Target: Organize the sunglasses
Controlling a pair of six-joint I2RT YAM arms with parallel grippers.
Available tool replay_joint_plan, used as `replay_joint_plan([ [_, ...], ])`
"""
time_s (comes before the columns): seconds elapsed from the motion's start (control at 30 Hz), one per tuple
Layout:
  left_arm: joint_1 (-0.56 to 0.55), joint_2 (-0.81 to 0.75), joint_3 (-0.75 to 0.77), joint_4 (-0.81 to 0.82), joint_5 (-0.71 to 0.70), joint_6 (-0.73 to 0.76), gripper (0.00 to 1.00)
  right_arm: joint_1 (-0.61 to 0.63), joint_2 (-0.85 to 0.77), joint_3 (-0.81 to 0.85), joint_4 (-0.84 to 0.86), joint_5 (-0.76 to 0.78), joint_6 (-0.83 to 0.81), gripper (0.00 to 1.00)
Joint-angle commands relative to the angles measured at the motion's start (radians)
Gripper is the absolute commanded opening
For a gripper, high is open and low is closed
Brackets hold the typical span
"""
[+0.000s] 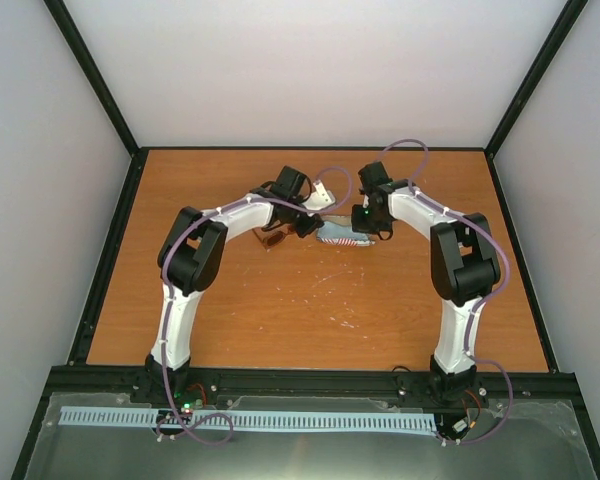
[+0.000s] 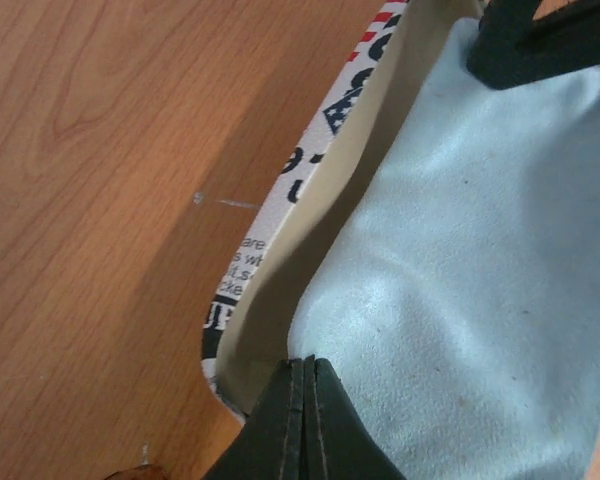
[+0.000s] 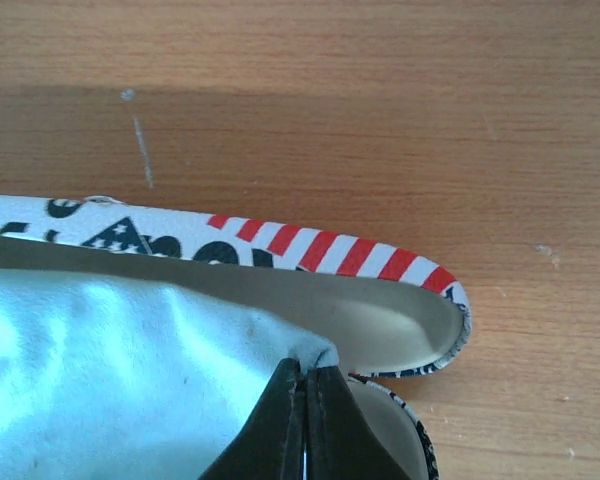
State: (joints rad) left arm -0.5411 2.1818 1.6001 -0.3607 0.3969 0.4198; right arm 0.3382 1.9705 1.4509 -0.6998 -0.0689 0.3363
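Blue cloth [image 3: 110,360] in flag-patterned case [image 3: 310,250], wooden table [image 1: 310,310]

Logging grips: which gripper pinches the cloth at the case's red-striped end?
The right gripper; the left gripper pinches the cloth beside the black lettering on the case.

The case [image 3: 310,250] is printed with red and white stripes; the cloth [image 3: 110,380] is coloured pale blue; the table [image 3: 380,100] is grained orange-brown; the sunglasses [image 1: 273,240] are tinted red-brown.

The case [image 1: 346,238] lies on the worktop [image 1: 310,310], nearer the far edge; the cloth [image 2: 480,250] lies in the case; the sunglasses [image 1: 274,240] lie on the worktop just left of it.
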Motion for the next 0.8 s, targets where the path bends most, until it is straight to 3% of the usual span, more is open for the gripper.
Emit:
replay_joint_plan([
  [0.0, 0.026, 0.024, 0.054, -0.019, 0.018, 0.031, 0.01, -0.013, 0.026, 0.031, 0.005, -0.008, -0.017, 0.03],
  [0.77, 0.046, 0.06, 0.091, -0.03, 0.043, 0.017, 0.01, -0.033, 0.004, 0.031, 0.064, 0.011, -0.015, 0.03],
])
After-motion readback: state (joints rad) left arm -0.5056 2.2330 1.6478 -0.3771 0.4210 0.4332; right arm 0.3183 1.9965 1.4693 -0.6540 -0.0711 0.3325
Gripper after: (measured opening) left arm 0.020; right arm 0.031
